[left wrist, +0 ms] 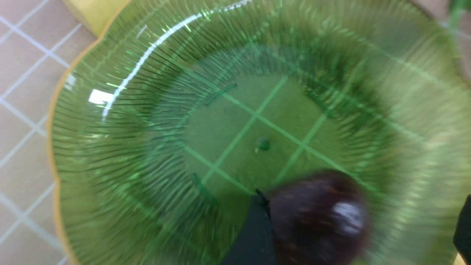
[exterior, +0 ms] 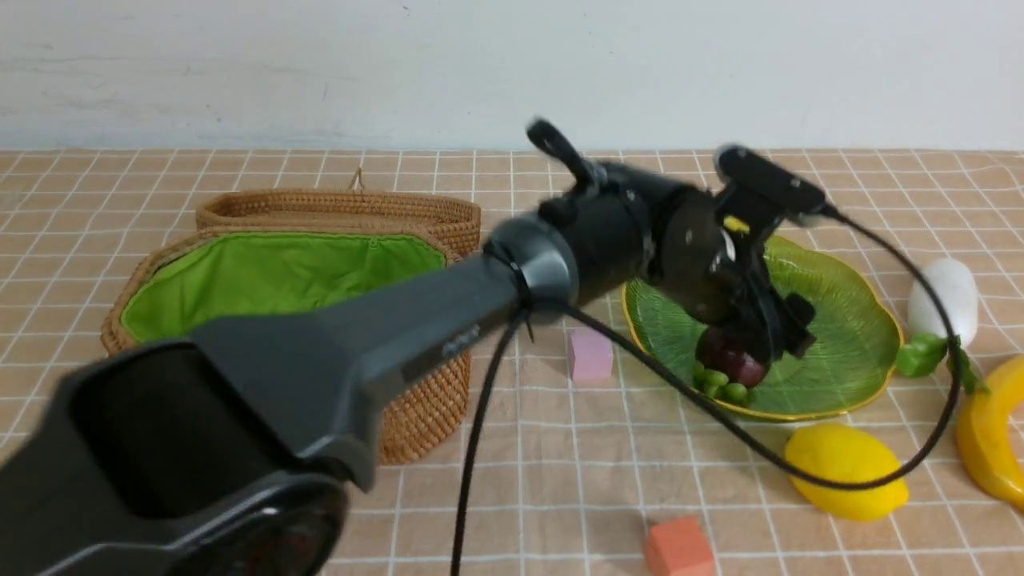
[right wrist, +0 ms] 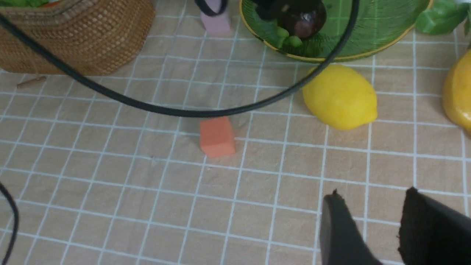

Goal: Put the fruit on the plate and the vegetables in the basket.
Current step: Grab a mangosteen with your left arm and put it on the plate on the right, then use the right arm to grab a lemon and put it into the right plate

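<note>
The green glass plate (exterior: 848,320) sits right of centre, and the dark-purple mangosteen (exterior: 740,366) lies on its near side. My left gripper (exterior: 768,336) hangs over it, open. In the left wrist view (left wrist: 362,221) the mangosteen (left wrist: 316,224) rests against one finger, with the other finger far off. The lemon (exterior: 846,470) and banana (exterior: 992,440) lie on the cloth near the plate. The white radish (exterior: 944,300) lies to the plate's right. The wicker basket (exterior: 416,416) stands open at the left. My right gripper (right wrist: 371,195) is open and empty above bare cloth. The carrot and eggplant are not clearly visible.
A pink foam cube (exterior: 590,356) sits between the basket and the plate. An orange cube (exterior: 678,548) sits near the front edge. The left arm's black cable (exterior: 800,472) loops over the lemon. The basket lid (exterior: 336,210) lies open behind the basket.
</note>
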Robot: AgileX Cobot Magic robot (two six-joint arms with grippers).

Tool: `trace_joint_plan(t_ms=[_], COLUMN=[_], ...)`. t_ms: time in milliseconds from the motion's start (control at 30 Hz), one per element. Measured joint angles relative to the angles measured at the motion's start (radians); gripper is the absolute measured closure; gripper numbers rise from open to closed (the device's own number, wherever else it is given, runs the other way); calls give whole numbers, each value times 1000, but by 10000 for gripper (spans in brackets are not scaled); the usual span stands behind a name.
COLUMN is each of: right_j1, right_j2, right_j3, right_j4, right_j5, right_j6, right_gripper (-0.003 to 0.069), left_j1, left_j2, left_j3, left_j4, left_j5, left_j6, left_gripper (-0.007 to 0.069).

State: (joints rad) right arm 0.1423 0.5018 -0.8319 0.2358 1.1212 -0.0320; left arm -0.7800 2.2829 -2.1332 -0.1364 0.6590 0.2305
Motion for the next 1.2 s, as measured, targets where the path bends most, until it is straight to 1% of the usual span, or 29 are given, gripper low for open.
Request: trace_joint_plan(t_ms=[67, 133, 200, 233, 267, 300, 333, 367, 400, 467, 533, 567, 600, 633, 667, 700, 733, 800, 867, 900, 933, 1000, 1033, 1067, 1200], right_j1=[0, 0, 0, 0, 0, 0, 0, 0, 0, 0, 0, 0, 0, 0, 0, 0, 0, 0, 0, 0, 0, 1, 2, 2, 3], right_j2=[42, 103, 185, 221, 249, 316, 375, 404, 454, 554, 631, 638, 689, 695, 722, 767, 777, 845, 896, 902, 943, 1002, 1030, 1035, 1140], right_j3=[-11, -12, -12, -12, -12, -12, -12, -12, -12, -12, -12, -12, -12, -12, -12, -13, -13, -36, -69, -73, -98, -133, -149, -152, -191], right_j4=[-22, -41, -48, -48, -48, -48, -48, -49, -55, -74, -85, -85, -85, -85, -85, -85, -85, -86, -89, -89, -89, -89, -89, -89, -94], right_j5=[20, 24, 23, 20, 17, 2, -19, -31, -56, -119, -174, -180, -221, -226, -251, -292, -307, -342, -357, -357, -362, -365, -365, -365, -379], right_j6=[2, 2, -12, -18, -24, -35, -40, -40, -43, -66, -99, -106, -130, -134, -147, -162, -163, -169, -179, -184, -201, -244, -257, -260, -315], right_gripper=[369, 363, 361, 361, 361, 361, 361, 359, 356, 333, 296, 292, 253, 248, 221, 175, 163, 85, 35, 31, 11, -7, -9, -10, -10], left_j1=[0, 0, 0, 0, 0, 0, 0, 0, 0, 0, 0, 0, 0, 0, 0, 0, 0, 0, 0, 0, 0, 0, 0, 0, 0], left_j2=[-76, -173, -284, -312, -331, -401, -447, -474, -499, -558, -611, -622, -666, -673, -709, -787, -797, -936, -1044, -1068, -1142, -1271, -1326, -1336, -1533], left_j3=[0, 0, 0, -1, -1, -4, -5, -6, -7, -7, 13, 16, 50, 63, 93, 180, 203, 380, 519, 535, 645, 793, 861, 874, 1103], left_j4=[0, 0, 1, 4, 6, 16, 31, 37, 44, 58, 66, 66, 67, 67, 67, 67, 67, 68, 68, 68, 68, 68, 68, 68, 68], left_j5=[96, 209, 321, 348, 373, 427, 469, 497, 522, 581, 588, 588, 588, 588, 588, 588, 588, 581, 538, 531, 487, 423, 394, 388, 254], left_j6=[-1, -23, -71, -85, -93, -121, -137, -145, -155, -187, -208, -210, -216, -216, -221, -230, -230, -254, -275, -277, -287, -300, -303, -304, -311], left_gripper=[36, 118, 254, 314, 345, 457, 550, 596, 625, 638, 638, 638, 638, 638, 638, 638, 638, 638, 638, 638, 638, 638, 638, 638, 638])
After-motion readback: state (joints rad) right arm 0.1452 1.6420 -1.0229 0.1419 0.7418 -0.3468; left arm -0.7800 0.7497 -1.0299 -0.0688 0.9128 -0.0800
